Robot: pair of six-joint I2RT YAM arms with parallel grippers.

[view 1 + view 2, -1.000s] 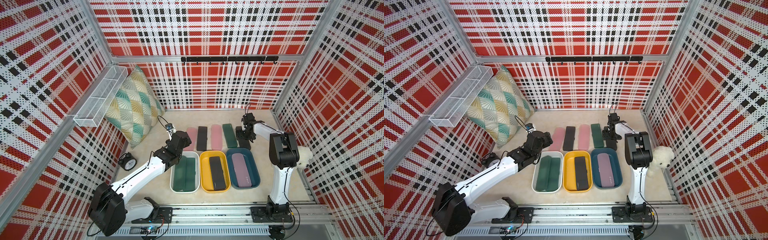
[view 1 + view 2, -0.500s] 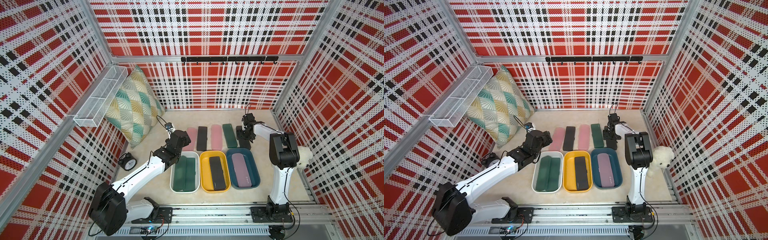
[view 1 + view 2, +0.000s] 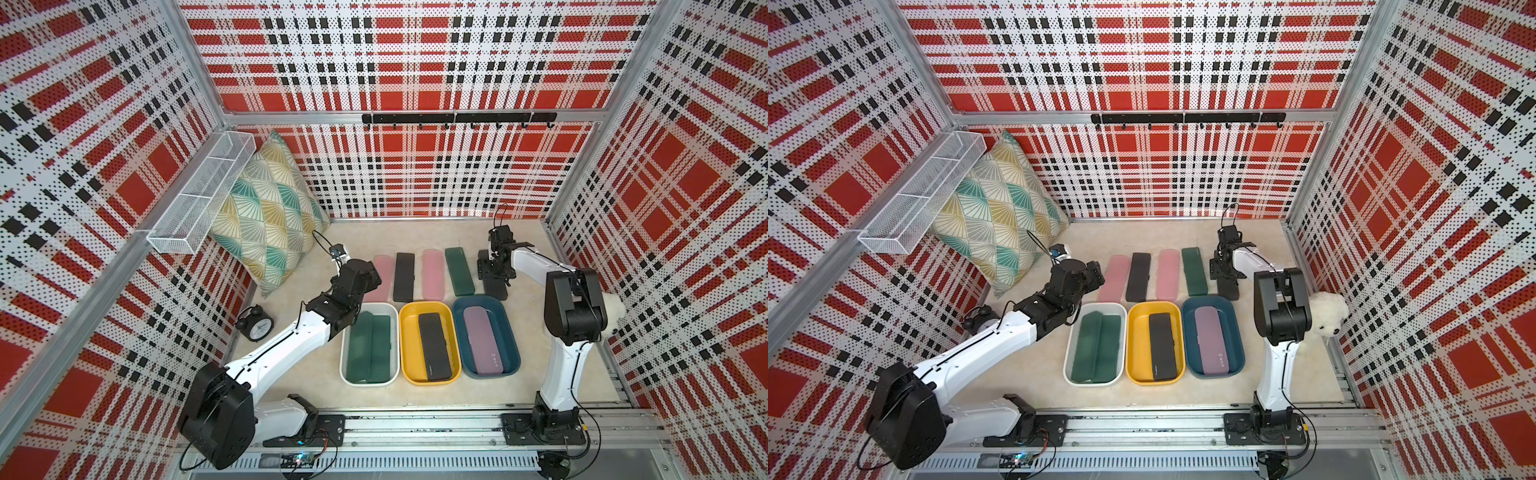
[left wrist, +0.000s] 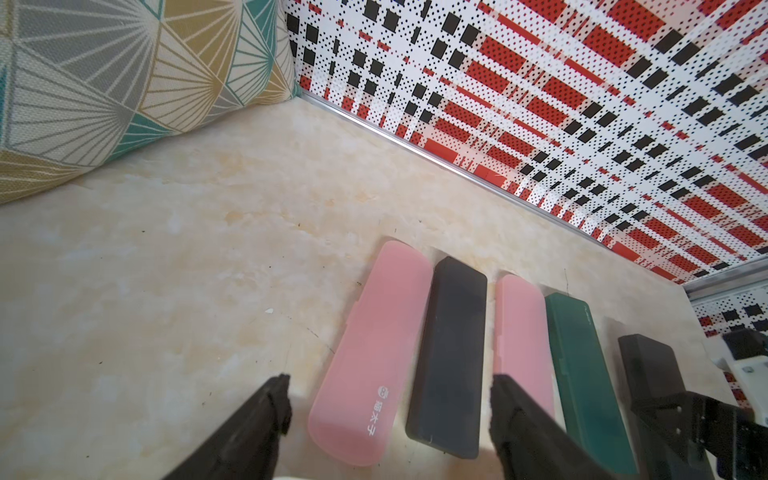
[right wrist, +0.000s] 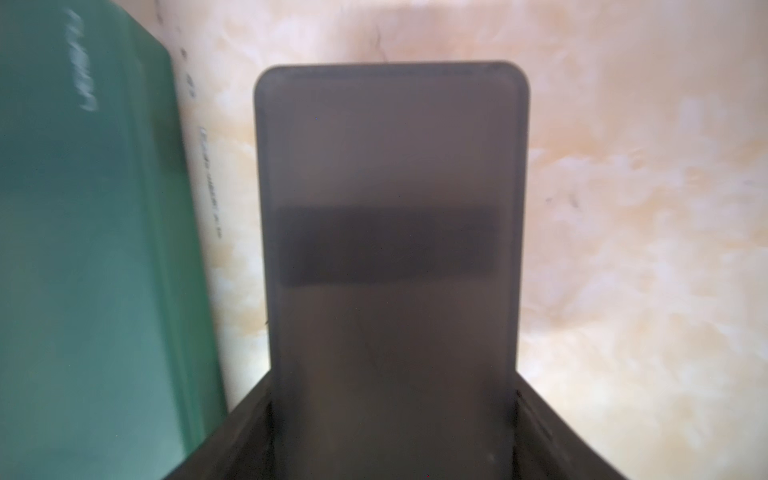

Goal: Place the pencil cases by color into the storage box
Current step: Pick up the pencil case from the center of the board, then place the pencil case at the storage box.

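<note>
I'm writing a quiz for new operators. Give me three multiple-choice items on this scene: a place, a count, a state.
1. Where do two dark green pencil cases lie together?
A. yellow tub
B. white tub
C. blue tub

2. How many pencil cases lie on the table itself?
A. three
B. five
C. seven

3. How is the left gripper?
A. open
B. shut on a pink case
C. shut on a black case

Key:
1 B, both rest inside its white rim.
2 B, two pink cases, two black cases and one green case lie in a row.
3 A, its fingers stand wide apart, gripping nothing.
</note>
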